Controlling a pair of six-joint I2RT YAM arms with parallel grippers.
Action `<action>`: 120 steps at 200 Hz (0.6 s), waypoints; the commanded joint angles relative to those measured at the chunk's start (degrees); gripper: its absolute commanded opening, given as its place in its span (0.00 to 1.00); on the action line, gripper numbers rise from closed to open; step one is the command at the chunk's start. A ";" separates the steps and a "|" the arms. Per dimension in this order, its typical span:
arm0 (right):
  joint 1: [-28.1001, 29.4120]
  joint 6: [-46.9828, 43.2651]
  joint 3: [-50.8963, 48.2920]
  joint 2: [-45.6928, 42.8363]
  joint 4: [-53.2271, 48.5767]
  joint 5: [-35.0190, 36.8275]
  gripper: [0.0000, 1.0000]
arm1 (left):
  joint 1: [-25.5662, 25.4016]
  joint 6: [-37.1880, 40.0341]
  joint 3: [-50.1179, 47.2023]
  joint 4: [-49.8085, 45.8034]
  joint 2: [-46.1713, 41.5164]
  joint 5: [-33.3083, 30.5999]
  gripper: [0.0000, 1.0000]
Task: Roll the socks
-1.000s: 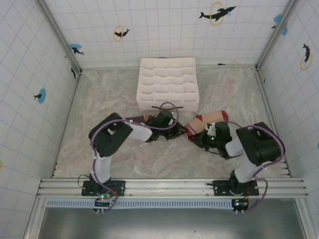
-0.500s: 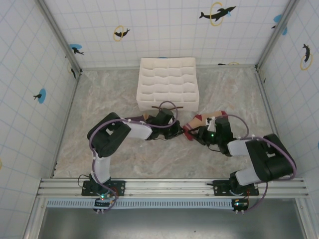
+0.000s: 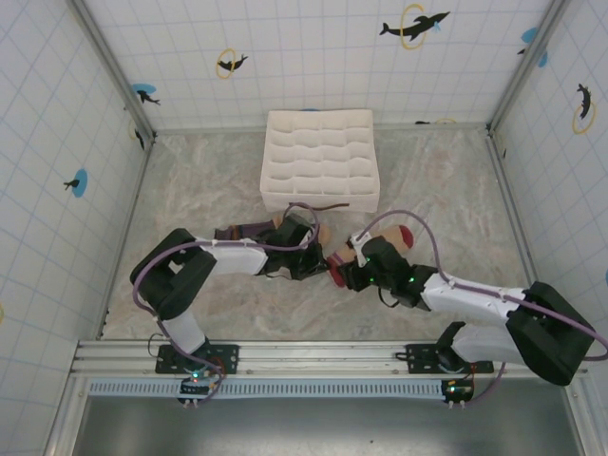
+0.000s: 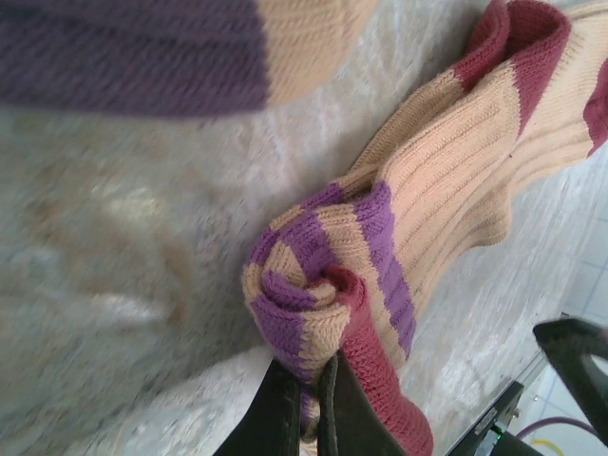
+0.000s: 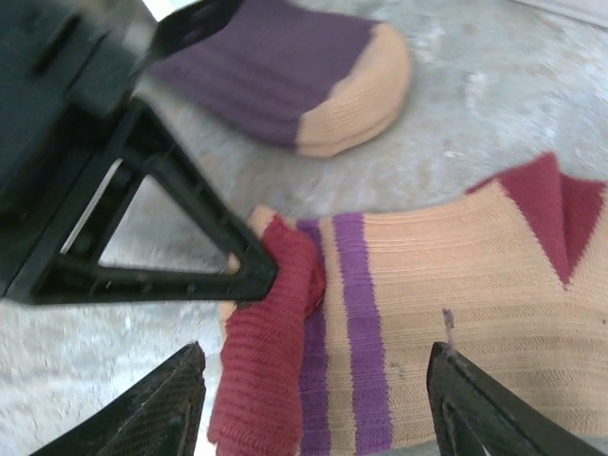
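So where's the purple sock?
In the right wrist view, the purple sock lies flat on the table at top left, just beyond the beige sock.

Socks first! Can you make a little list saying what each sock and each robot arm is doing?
beige sock: cuff end curled into a small roll, rest unrolled
purple sock: lying flat, unrolled
left jaws: shut on the beige sock's rolled cuff
right jaws: open, over the beige sock
organiser box: behind the socks
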 commanded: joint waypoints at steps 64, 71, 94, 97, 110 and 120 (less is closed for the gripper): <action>17.94 -16.98 1.61 12.42 9.47 24.03 0.59 | 0.95 0.70 -2.04 -4.54 -3.03 0.98 0.00; 18.42 -17.00 1.79 13.58 9.92 25.12 0.59 | 1.00 0.74 -2.04 -4.57 -3.07 1.00 0.00; 19.09 -16.77 1.49 16.04 11.99 26.53 0.58 | 1.04 0.75 -2.17 -4.57 -3.04 1.20 0.00; 19.06 -16.72 1.37 16.24 12.42 26.57 0.57 | 1.04 0.76 -2.17 -4.55 -3.07 1.24 0.00; 19.12 -16.68 1.01 17.08 13.72 27.16 0.53 | 1.13 0.85 -2.21 -4.57 -2.99 1.33 0.00; 19.05 -16.71 1.10 17.66 13.96 27.40 0.51 | 1.13 0.85 -2.32 -4.53 -2.98 1.33 0.00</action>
